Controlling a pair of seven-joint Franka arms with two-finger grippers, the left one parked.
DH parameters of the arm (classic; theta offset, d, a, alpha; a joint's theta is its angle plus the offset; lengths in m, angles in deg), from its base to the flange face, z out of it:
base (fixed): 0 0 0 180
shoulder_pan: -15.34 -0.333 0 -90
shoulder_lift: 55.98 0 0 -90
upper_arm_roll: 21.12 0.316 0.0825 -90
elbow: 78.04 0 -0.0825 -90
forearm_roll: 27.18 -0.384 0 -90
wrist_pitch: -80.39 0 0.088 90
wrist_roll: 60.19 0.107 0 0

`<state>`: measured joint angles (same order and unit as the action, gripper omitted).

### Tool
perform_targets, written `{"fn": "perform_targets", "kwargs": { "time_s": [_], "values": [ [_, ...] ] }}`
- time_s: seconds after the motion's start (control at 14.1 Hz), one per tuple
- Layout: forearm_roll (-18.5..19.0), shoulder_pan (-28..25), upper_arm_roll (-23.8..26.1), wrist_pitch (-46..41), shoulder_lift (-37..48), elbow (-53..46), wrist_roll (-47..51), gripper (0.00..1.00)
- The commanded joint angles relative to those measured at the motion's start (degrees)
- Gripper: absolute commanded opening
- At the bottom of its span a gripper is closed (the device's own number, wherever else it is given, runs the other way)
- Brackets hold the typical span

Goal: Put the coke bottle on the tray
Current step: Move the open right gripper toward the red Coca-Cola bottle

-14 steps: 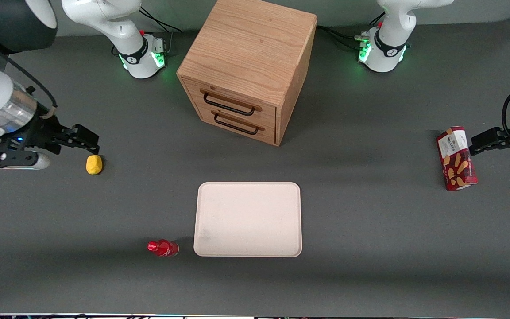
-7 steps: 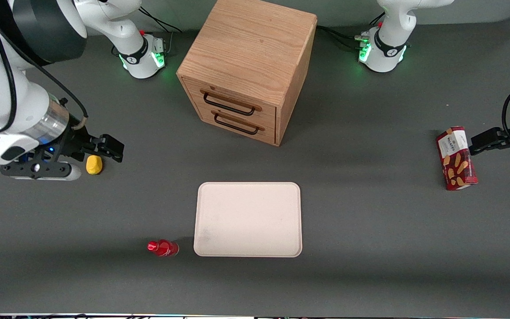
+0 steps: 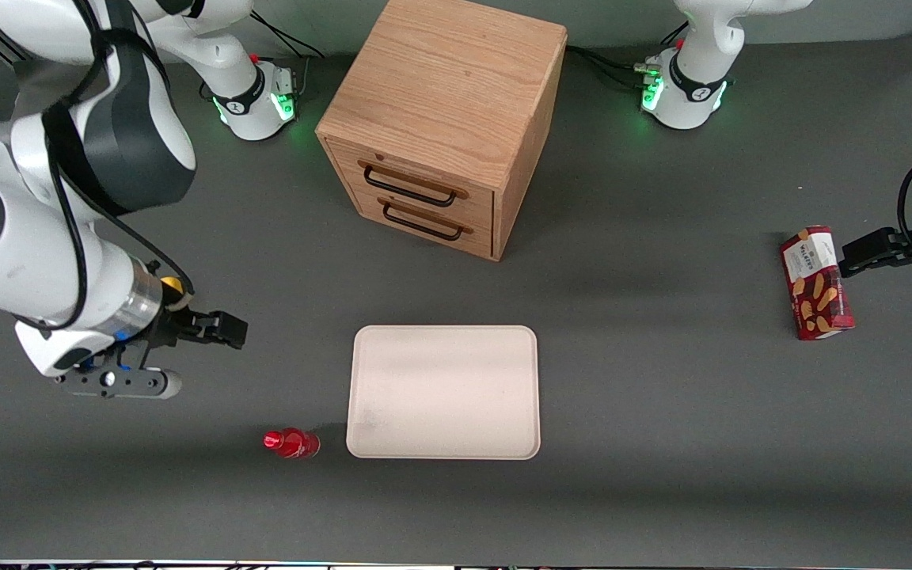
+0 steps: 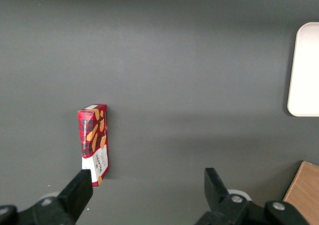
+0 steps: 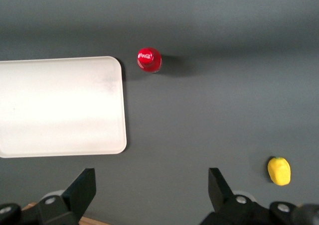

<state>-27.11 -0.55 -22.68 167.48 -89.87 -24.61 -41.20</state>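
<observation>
The coke bottle (image 3: 291, 443), small with a red cap and red label, stands upright on the table beside the tray's near corner; the right wrist view shows it from above (image 5: 149, 59). The pale cream-pink tray (image 3: 444, 392) lies flat and bare in front of the cabinet; it also shows in the right wrist view (image 5: 60, 105). My right gripper (image 3: 233, 331) hangs open and empty above the table, farther from the front camera than the bottle and apart from it. In the right wrist view (image 5: 151, 185) its fingers stand wide apart over bare table.
A wooden two-drawer cabinet (image 3: 444, 119) stands at the back middle, drawers shut. A yellow lemon-like lump (image 3: 172, 283) lies partly hidden under my arm and shows in the right wrist view (image 5: 279, 170). A red biscuit box (image 3: 816, 283) lies toward the parked arm's end.
My right arm has swung in from the table's end toward the front camera and the bottle, passing over the yellow lump. The bottle and tray have not moved.
</observation>
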Motion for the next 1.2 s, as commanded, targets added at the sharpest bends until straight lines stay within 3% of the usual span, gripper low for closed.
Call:
{"fn": "perform_targets", "kwargs": {
  "time_s": [0.0, 0.21, 0.57, 1.13],
  "values": [
    [-0.77, 3.05, 2.77, 0.00, -6.26, -8.16, 0.52, 1.00],
    [-0.77, 5.69, 5.07, 2.72, -7.77, -8.35, -0.52, 1.00],
    [-0.77, 5.78, 5.07, 3.17, -7.68, -8.35, -1.24, 1.00],
    [-0.24, 5.43, 5.07, 12.47, -11.01, -6.33, -3.07, 1.00]
  ]
}}
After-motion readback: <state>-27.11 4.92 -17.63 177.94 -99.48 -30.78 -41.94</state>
